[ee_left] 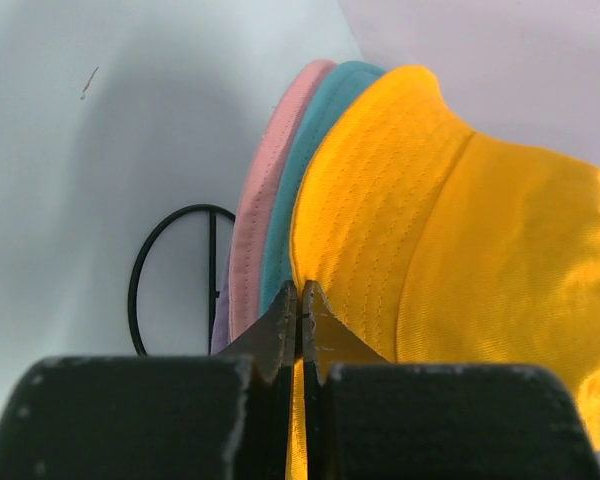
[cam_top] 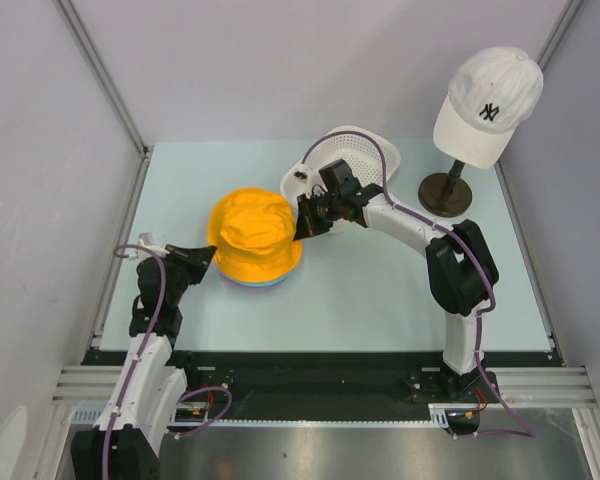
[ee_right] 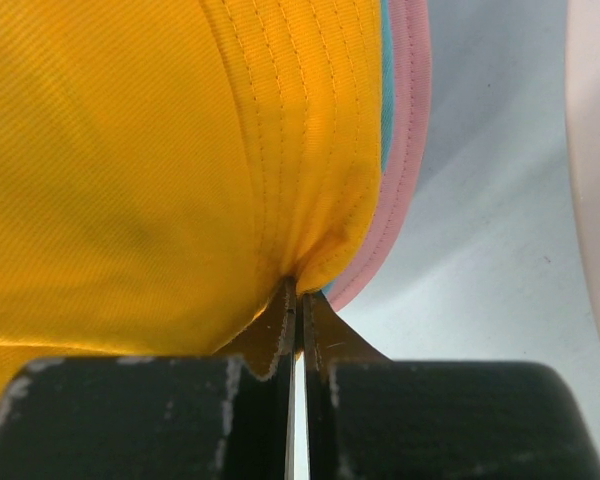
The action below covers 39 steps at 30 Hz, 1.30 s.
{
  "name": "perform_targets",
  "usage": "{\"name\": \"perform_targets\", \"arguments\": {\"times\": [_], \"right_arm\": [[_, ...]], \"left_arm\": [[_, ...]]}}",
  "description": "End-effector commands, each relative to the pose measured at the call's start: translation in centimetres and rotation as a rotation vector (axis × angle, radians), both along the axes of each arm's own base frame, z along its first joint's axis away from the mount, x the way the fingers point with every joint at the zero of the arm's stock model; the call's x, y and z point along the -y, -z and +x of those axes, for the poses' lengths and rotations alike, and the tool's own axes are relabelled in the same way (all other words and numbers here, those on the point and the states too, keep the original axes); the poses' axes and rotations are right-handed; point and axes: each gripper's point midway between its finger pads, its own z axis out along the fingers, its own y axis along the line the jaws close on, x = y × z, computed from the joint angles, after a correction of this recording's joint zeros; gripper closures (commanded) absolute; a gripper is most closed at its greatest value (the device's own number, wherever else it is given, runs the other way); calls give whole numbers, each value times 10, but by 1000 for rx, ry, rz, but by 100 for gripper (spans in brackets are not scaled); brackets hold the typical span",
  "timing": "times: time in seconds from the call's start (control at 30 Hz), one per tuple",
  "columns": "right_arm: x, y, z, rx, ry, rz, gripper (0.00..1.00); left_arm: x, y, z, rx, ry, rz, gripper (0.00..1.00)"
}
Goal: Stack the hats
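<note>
Orange soft fabric bucket hat [cam_top: 252,235] is light and floppy; left jaws and right jaws pinch closed on opposite sides of its stitched brim.

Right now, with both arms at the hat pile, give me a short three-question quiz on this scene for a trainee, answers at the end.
1. True or false: the orange hat lies on top of the stack.
2. Pick one: what part of that hat do the left gripper and the right gripper pinch? A) its brim B) its crown C) nothing, both are open
3. In the left wrist view, which colour of brim shows directly under the orange one?

Key: 1 true; 2 A, one gripper on each side; 3 teal, the teal hat.
</note>
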Motion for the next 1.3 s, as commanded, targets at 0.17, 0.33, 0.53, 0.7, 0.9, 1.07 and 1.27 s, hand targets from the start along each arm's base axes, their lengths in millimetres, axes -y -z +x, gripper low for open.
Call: {"name": "perform_targets", "arguments": {"times": [0.17, 0.33, 0.53, 0.7, 0.9, 1.07, 1.27], "right_arm": [[28, 43, -38, -120, -33, -159, 100], [33, 58, -50, -153, -42, -181, 100], [34, 52, -51, -136, -45, -172, 100], [32, 27, -38, -81, -21, -130, 89], [42, 8, -31, -32, 12, -117, 40], [65, -22, -38, 49, 59, -121, 29], [120, -58, -44, 247, 273, -113, 24]], "left_arm": [[-26, 98, -28, -348, -47, 190, 100], [-18, 104, -20, -377, 3, 226, 100], [2, 101, -2, -364, 75, 236, 100], [4, 62, 19, -270, 81, 268, 83], [-22, 42, 12, -322, -10, 334, 19], [-73, 15, -12, -332, -193, 358, 1], [-115, -34, -38, -298, -347, 484, 0]]}}
